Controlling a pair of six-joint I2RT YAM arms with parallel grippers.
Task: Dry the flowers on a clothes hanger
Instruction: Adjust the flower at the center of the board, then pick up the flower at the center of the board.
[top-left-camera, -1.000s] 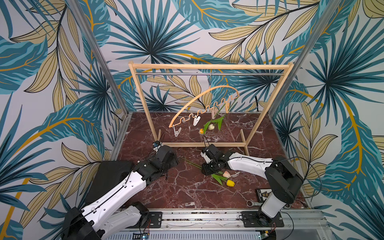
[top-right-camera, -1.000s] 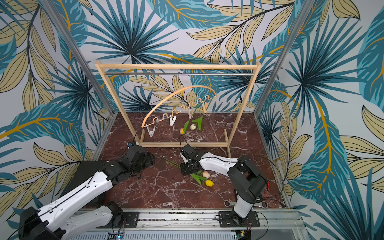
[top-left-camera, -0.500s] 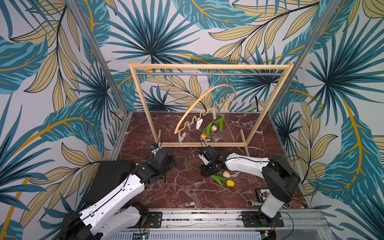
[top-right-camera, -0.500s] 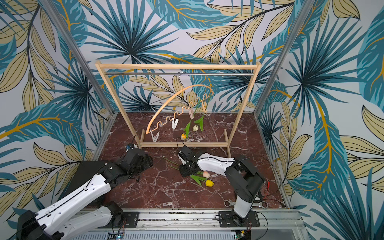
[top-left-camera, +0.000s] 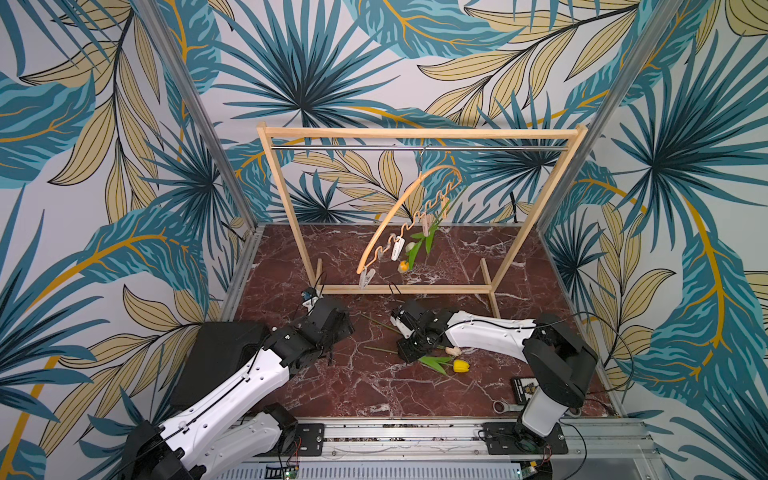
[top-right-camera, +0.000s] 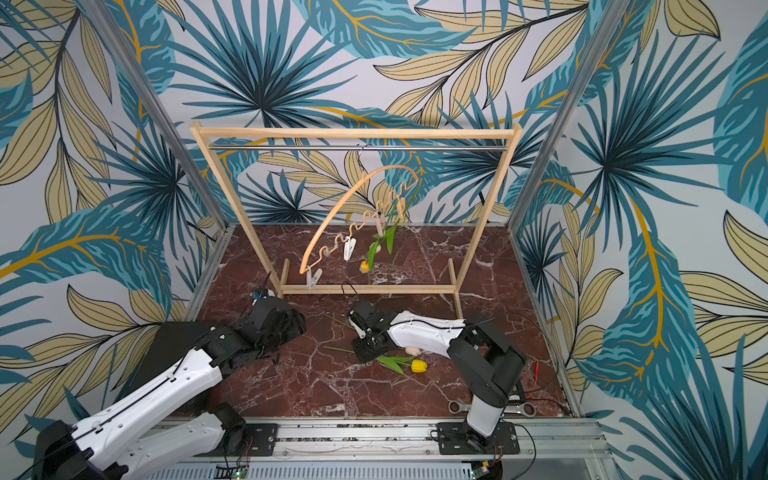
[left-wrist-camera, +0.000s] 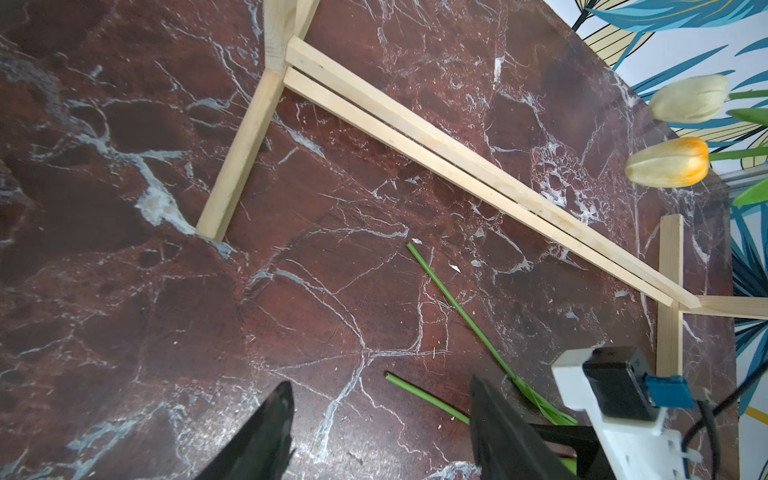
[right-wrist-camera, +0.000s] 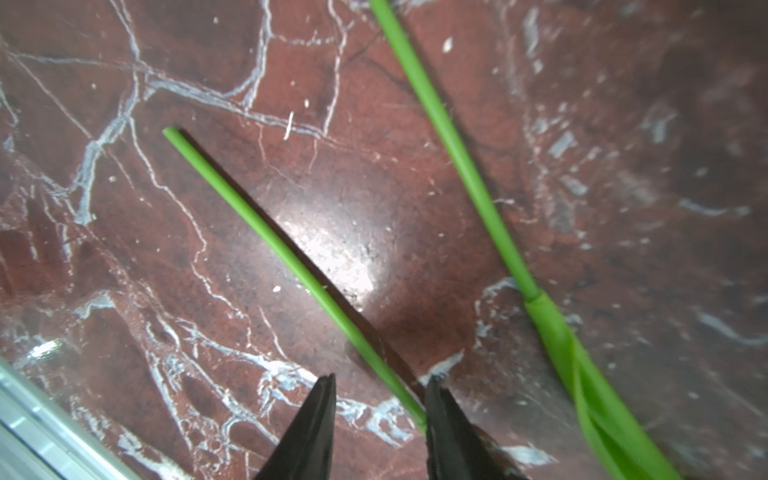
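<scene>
The clothes hanger (top-left-camera: 409, 208) hangs by its hook from the rack's rail, tilted. Two flowers are clipped to it, heads down: cream (top-left-camera: 409, 247) and orange-yellow (top-left-camera: 402, 266). A pink tulip (top-left-camera: 454, 351) and a bright yellow tulip (top-left-camera: 461, 365) lie on the marble in both top views. My right gripper (right-wrist-camera: 380, 399) is low over them and open. One thin stem (right-wrist-camera: 291, 257) runs between its jaws, close against one finger (right-wrist-camera: 449, 424). The other stem (right-wrist-camera: 457, 158) lies beside it. My left gripper (left-wrist-camera: 380, 415) hovers open to the left, holding nothing.
The wooden rack (top-left-camera: 415, 133) spans the back of the table; its foot bar (left-wrist-camera: 457, 162) lies just beyond both grippers. A wrench (top-left-camera: 505, 405) and a black card (top-left-camera: 524, 388) sit at the front right near the right arm's base.
The hanger has swung, its low end now nearer the front. The right gripper has shifted slightly toward the front. The left arm has barely moved.
</scene>
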